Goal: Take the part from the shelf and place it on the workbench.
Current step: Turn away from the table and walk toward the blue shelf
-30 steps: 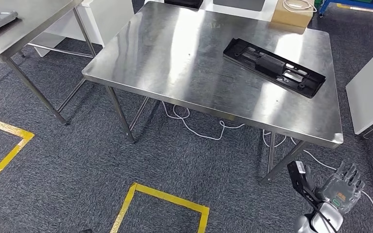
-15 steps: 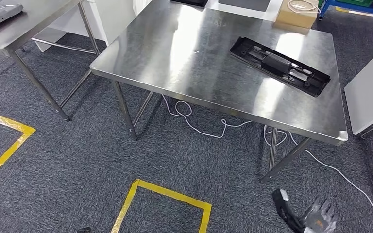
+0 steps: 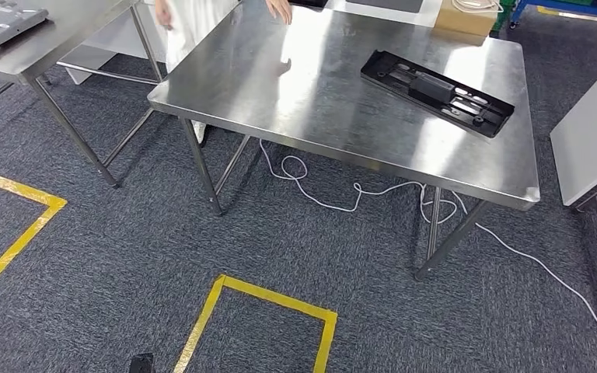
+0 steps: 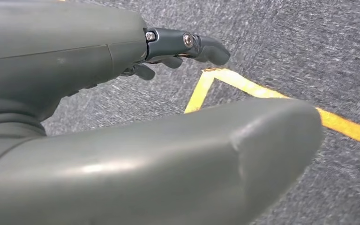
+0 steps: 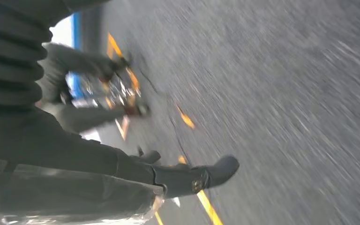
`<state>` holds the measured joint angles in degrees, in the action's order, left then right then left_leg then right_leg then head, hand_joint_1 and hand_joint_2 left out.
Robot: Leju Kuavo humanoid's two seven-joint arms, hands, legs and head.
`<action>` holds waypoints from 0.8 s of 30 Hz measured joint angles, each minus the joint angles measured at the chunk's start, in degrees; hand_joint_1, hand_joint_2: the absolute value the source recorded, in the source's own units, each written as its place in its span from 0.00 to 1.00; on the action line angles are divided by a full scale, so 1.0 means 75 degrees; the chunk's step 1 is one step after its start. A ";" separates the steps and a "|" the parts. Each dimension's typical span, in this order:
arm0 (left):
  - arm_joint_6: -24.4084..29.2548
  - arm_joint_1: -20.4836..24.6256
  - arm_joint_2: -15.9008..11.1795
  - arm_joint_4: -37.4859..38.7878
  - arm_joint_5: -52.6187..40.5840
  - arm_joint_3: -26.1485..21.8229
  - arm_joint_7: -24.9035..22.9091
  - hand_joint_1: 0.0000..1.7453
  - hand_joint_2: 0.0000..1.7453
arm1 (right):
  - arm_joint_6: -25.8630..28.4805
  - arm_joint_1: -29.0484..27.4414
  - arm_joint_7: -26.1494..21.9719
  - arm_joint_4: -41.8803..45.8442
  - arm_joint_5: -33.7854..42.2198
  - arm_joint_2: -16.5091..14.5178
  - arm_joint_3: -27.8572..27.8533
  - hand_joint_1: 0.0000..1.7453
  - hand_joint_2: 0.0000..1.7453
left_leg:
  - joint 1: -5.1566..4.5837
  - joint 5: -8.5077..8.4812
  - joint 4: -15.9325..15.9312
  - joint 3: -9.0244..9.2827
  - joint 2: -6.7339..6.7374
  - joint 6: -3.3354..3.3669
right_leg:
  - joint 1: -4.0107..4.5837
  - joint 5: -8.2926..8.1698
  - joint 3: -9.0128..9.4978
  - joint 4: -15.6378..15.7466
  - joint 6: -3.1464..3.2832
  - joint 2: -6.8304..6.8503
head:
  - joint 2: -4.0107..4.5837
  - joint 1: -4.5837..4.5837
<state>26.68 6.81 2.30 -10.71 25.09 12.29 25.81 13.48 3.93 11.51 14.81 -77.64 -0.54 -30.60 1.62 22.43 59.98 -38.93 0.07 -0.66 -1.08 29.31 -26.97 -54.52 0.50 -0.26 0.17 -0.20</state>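
Observation:
The black flat part (image 3: 438, 92), long with slots, lies on the right half of the steel workbench (image 3: 319, 101), slanting toward its right edge. My left hand (image 4: 75, 51) hangs over the grey carpet; its thick thumb and dark fingers (image 4: 201, 46) are apart with nothing in them. My right hand (image 5: 75, 159) also hangs over the carpet in a blurred picture. Its fingers (image 5: 206, 176) are spread and hold nothing.
A person (image 3: 190, 19) in white stands at the workbench's far left corner, one hand (image 3: 280, 9) over the top. A second steel table (image 3: 47, 47) carries a grey part (image 3: 4, 14). A cardboard box (image 3: 466, 17), a white cable (image 3: 342, 198), yellow floor tape (image 3: 264, 311) and a white unit (image 3: 591, 148).
The camera has shifted slightly. My right hand has dropped out of the head view's lower right corner. A person has come into view at the workbench's far side.

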 joint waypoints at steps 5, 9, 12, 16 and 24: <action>0.0028 -0.0063 -0.0027 0.0003 -0.0118 0.0023 -0.0047 0.00 0.00 | -0.0275 -0.0089 0.0036 -0.0195 0.0288 -0.0106 -0.0361 0.00 1.00 | 0.0030 0.1151 0.1718 -0.0282 -0.0029 -0.0103 | 0.0018 -0.0200 -0.0167 -0.0054 0.0127 -0.0164 | 0.0000 -0.0035; 0.0028 -0.0087 -0.0045 0.0004 -0.0187 0.0047 -0.0074 0.00 0.00 | -0.0295 -0.0113 -0.0010 -0.0254 0.0441 -0.0189 -0.0586 0.00 1.00 | 0.0119 0.0628 0.0298 0.0804 -0.0354 -0.0107 | 0.0022 -0.0209 -0.0297 -0.0186 0.0061 -0.0438 | 0.0000 -0.0034; -0.0001 -0.0100 -0.0044 0.0007 -0.0297 0.0117 -0.0110 0.00 0.00 | -0.0303 -0.0079 -0.0176 -0.0272 0.0650 -0.0241 -0.0766 0.00 1.00 | 0.0087 0.0681 -0.0026 0.0955 -0.0453 0.0006 | 0.0057 -0.0259 -0.0445 -0.0256 -0.0111 -0.0656 | 0.0000 -0.0030; -0.0087 -0.0086 -0.0041 0.0005 -0.0401 0.0221 -0.0121 0.00 0.00 | -0.0302 -0.0078 -0.0403 -0.0286 0.0772 -0.0305 -0.0972 0.00 1.00 | 0.0097 0.0559 -0.0193 0.0906 -0.0097 0.0271 | 0.0071 0.0058 -0.0905 -0.0934 -0.0207 -0.0321 | 0.0000 -0.0008; -0.0232 -0.0106 -0.0020 0.0007 -0.0540 0.0364 -0.0135 0.00 0.00 | -0.0498 -0.0034 -0.0265 -0.0322 0.0873 -0.0333 -0.1197 0.00 1.00 | 0.0044 0.0464 -0.0194 0.0815 0.0621 0.0250 | 0.0008 -0.0002 -0.0609 -0.0705 -0.0456 0.0403 | 0.0000 0.0028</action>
<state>24.93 6.01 2.15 -10.66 21.04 15.02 24.80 9.74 3.68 9.52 12.39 -71.10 -3.04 -39.58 1.95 25.90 58.53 -32.81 4.73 1.22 -1.01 29.29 -31.54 -59.81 -2.93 2.77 0.17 0.01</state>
